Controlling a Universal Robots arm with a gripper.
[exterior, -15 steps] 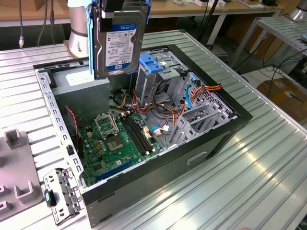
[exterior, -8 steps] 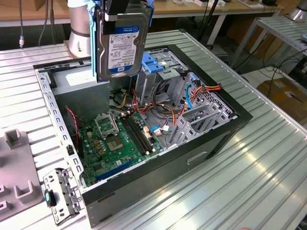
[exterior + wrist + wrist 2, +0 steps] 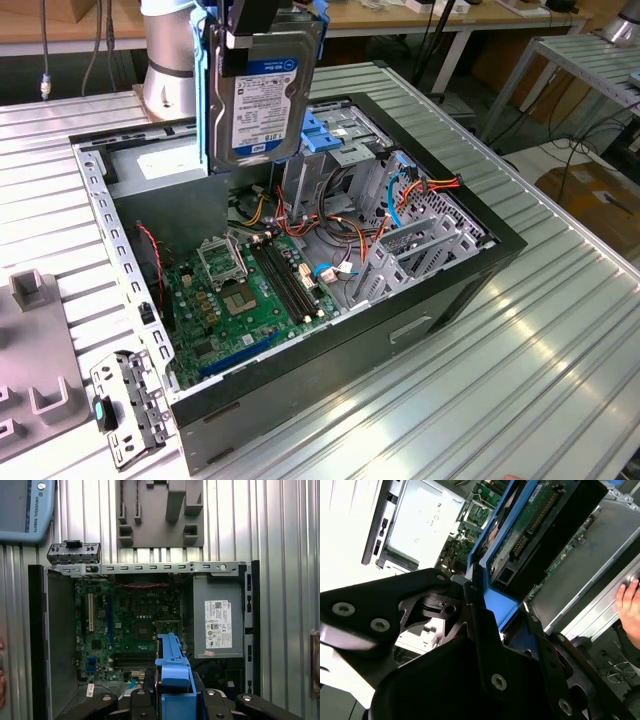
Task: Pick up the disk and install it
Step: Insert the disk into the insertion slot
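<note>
The disk (image 3: 262, 95) hangs upright above the open computer case (image 3: 440, 290), its white and blue label facing the exterior view. Blue plastic rails (image 3: 207, 90) frame it. My gripper (image 3: 256, 22) is shut on its upper edge, at the top of the exterior view. In the second wrist view the black fingers (image 3: 485, 645) clamp the blue rail (image 3: 495, 605), and the disk's green circuit board (image 3: 530, 520) runs away from them. The first wrist view looks down past the blue rail (image 3: 172, 672) onto the motherboard (image 3: 130, 625).
Inside the case lie the motherboard (image 3: 250, 290), a grey power-supply box (image 3: 220, 625) and a metal drive cage with a blue latch (image 3: 330, 135) among coloured cables. A grey fixture (image 3: 35, 380) and a loose bracket (image 3: 130, 405) lie beside the case. A hand (image 3: 630, 607) rests on the table beside the case.
</note>
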